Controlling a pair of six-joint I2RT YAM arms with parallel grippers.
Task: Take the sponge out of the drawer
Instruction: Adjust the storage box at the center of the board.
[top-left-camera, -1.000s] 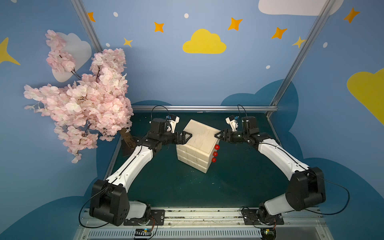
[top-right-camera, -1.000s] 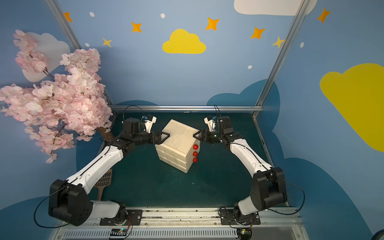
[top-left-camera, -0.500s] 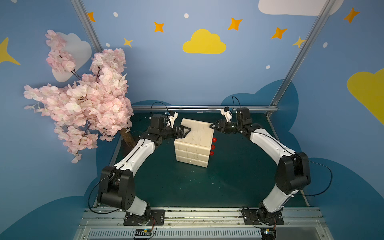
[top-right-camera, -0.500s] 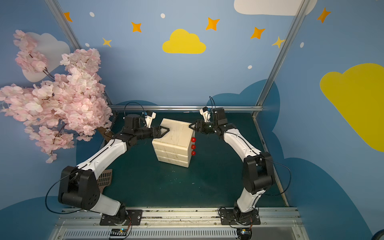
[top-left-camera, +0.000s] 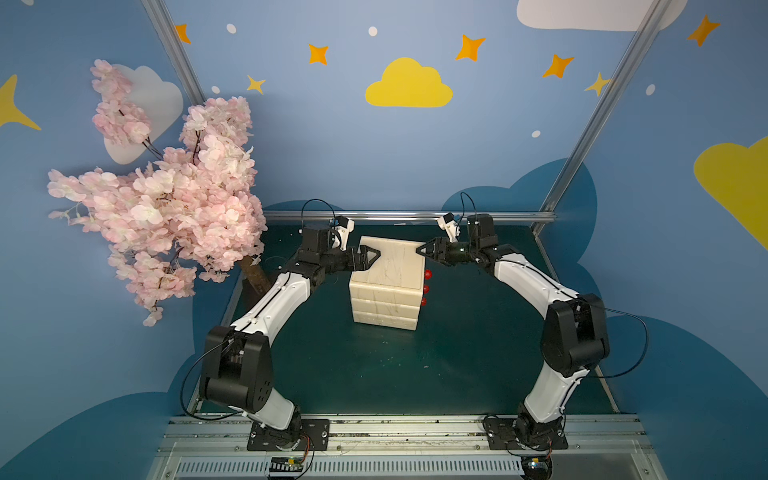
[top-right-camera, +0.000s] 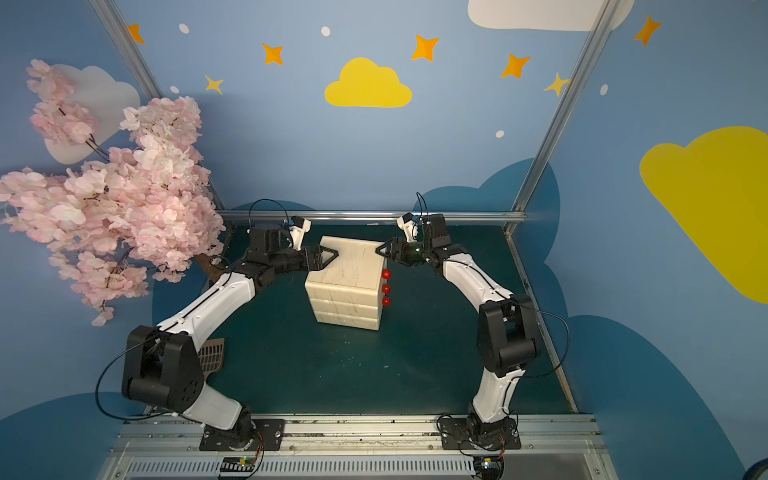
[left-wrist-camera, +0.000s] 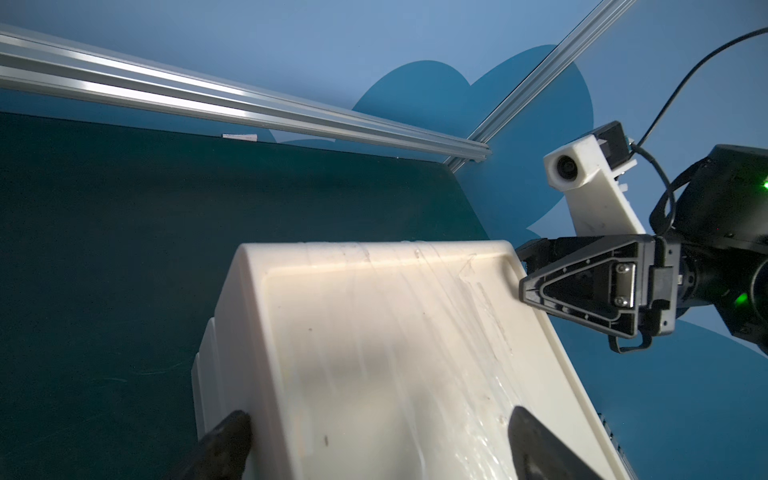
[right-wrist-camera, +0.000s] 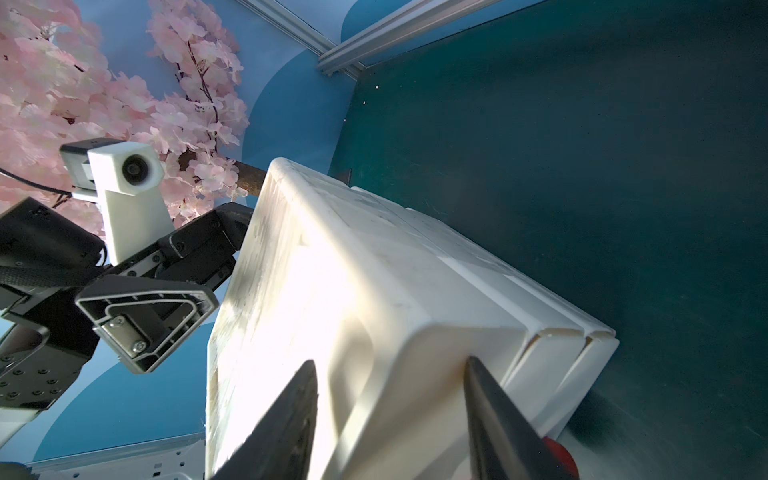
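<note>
The cream-white plastic three-drawer cabinet (top-left-camera: 388, 270) stands upright on the dark green table mat (top-left-camera: 374, 374), toward the back middle. Its top is scuffed and shallowly recessed, as both top views show. Three small round red knobs (top-left-camera: 425, 288) run in a column down its front, which faces the robot's right. All three drawers (right-wrist-camera: 557, 353) sit pushed in, flush with one another (only thin seams part their fronts in the right wrist view).

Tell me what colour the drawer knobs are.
Red: all three knobs stand out against the cream drawer unit, clearest in a top view.
</note>
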